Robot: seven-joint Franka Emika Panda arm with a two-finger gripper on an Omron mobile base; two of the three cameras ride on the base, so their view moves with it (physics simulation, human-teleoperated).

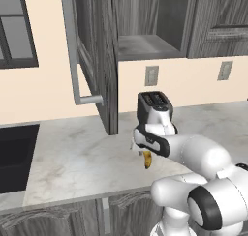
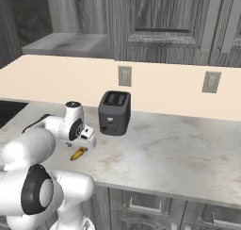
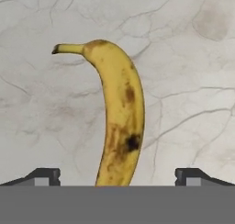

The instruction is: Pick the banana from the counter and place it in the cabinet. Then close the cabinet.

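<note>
Fingers (image 3: 46, 176) of the claw (image 3: 117, 177) are standing wide apart, straddling the banana (image 3: 118, 122), which is lying flat on the counter (image 1: 72, 153) near the toaster (image 2: 114, 112). Risk is sitting in the grip: closing off-centre on that curved skin (it looks slippery) could be twisting it loose before the open cabinet (image 1: 145, 46).

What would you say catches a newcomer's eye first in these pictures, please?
Probably the small curved yellow banana with brown spots, lying on the light marbled stone counter between the open gripper's two dark finger tips. Next, the wide dark grey wood-grain wall cabinet above, its door with the long light grey bar handle swung open. A dark two-slot toaster stands against the wall behind the arm.
</note>
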